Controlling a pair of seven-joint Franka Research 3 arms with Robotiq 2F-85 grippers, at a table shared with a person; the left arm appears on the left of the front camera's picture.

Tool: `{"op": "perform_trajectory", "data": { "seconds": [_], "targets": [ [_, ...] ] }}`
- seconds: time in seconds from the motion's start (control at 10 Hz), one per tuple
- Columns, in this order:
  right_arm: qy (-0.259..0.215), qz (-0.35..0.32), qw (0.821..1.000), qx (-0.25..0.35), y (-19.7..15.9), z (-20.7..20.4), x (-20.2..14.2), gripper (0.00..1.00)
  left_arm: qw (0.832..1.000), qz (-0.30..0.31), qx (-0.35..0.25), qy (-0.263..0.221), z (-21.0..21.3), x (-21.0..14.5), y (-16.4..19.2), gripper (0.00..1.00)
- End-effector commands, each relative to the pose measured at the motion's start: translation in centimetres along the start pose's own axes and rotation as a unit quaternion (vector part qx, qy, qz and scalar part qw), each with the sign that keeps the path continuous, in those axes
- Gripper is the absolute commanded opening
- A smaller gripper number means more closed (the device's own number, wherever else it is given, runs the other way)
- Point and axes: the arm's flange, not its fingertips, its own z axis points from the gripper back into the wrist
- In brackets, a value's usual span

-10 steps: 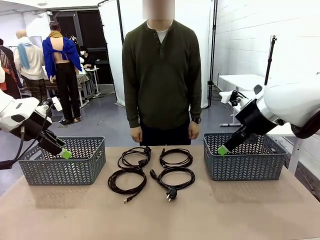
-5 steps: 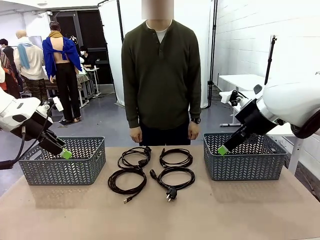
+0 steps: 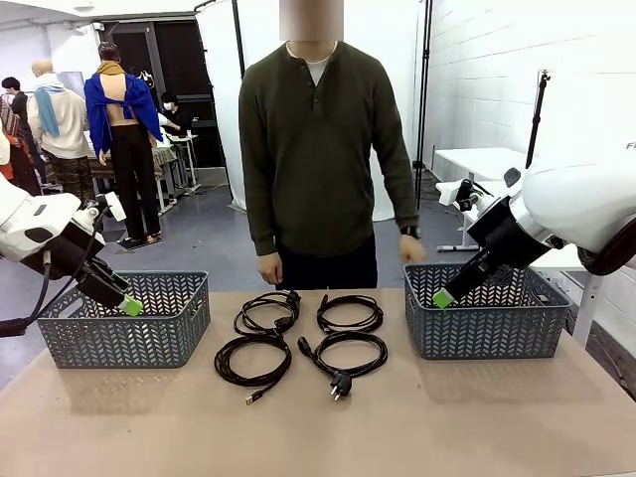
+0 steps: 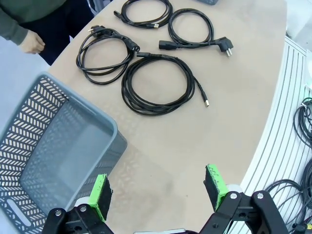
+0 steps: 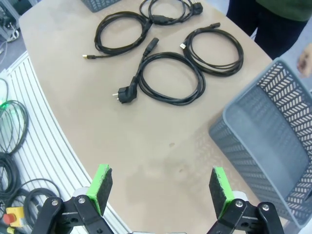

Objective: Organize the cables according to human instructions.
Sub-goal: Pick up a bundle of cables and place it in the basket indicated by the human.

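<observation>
- Four coiled cables (image 3: 301, 345) lie mid-desk (image 3: 397, 427), between the left basket (image 3: 119, 338) and the right basket (image 3: 477, 333).
- The left claw (image 3: 130, 306) hangs spread wide at the left basket, empty.
- The right claw (image 3: 443, 298) hangs spread wide at the right basket, empty.

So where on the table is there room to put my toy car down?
The big bare patch is the near strip of table, in front of the cords and both baskets. The left basket and right basket look empty inside too. The middle is crowded: four cords lie close together between the baskets.
</observation>
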Motion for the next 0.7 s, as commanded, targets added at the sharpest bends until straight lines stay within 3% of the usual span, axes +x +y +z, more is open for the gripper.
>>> {"op": "perform_trajectory", "data": {
  "seconds": [0.0,0.6],
  "targets": [
    [-0.002,0.001,1.0,0.004,-0.07,-0.04,-0.05,1.0,1.0,-0.001,-0.008,-0.008,0.12,-0.15,0.18,1.0],
    [-0.002,0.001,1.0,0.004,-0.07,-0.04,-0.05,1.0,1.0,-0.001,-0.008,-0.008,0.12,-0.15,0.18,1.0]
  ]
}}
